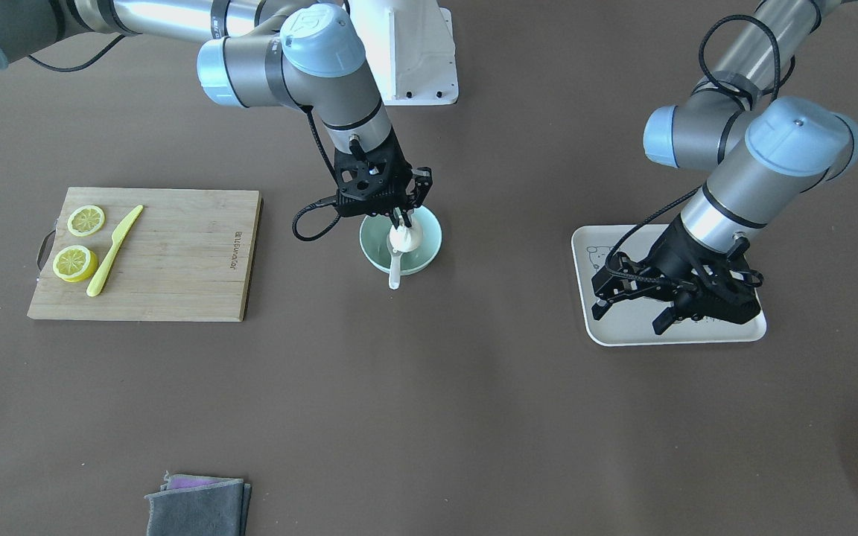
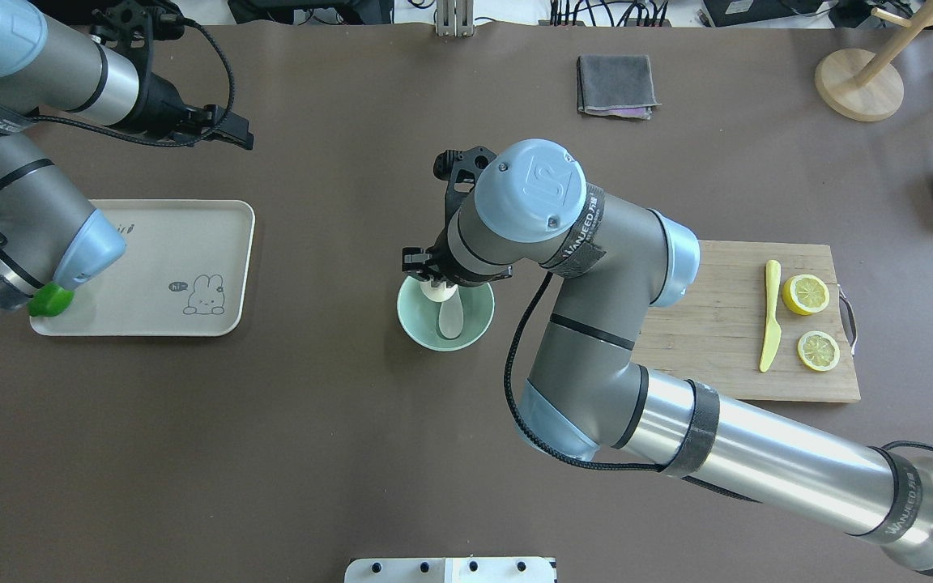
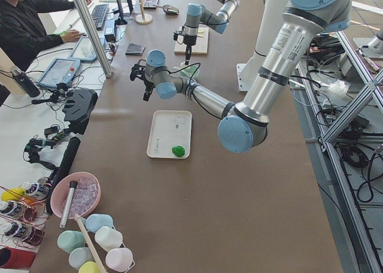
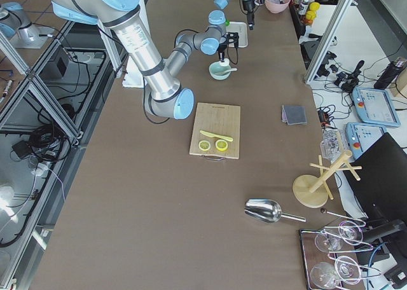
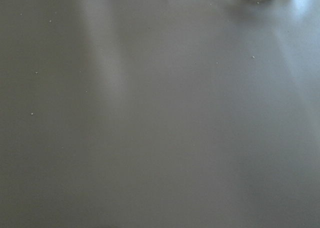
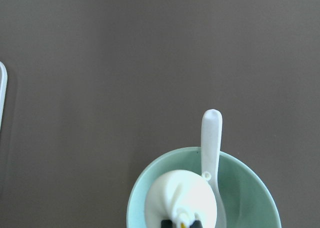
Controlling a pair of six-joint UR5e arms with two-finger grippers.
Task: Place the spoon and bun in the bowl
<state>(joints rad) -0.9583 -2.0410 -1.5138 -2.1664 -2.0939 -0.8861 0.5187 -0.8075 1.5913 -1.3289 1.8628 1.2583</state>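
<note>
Directly beneath the right gripper (image 1: pixel 401 220), whose fingertips pinch its pleated top, the small round white steamed bun (image 6: pixel 175 195) is inside the round pale mint-green bowl (image 1: pixel 371 253). Beside it, the white ceramic soup spoon (image 1: pixel 395 272) leans over the rim. The left gripper (image 1: pixel 630 317) hangs spread wide near the beige rectangular tray (image 1: pixel 585 257).

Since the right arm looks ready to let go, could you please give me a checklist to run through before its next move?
1. White ceramic soup spoon in the pale mint-green round bowl: ok, scoop inside, handle leaning over the rim.
2. White pleated steamed bun within the bowl's rim: ok.
3. Right gripper holding the bun: ok, shut on its pinched top.
4. Bun resting on the bowl's floor: cannot tell.
5. Left gripper out of the way: ok, open above the beige rectangular tray, far from the bowl.
</note>
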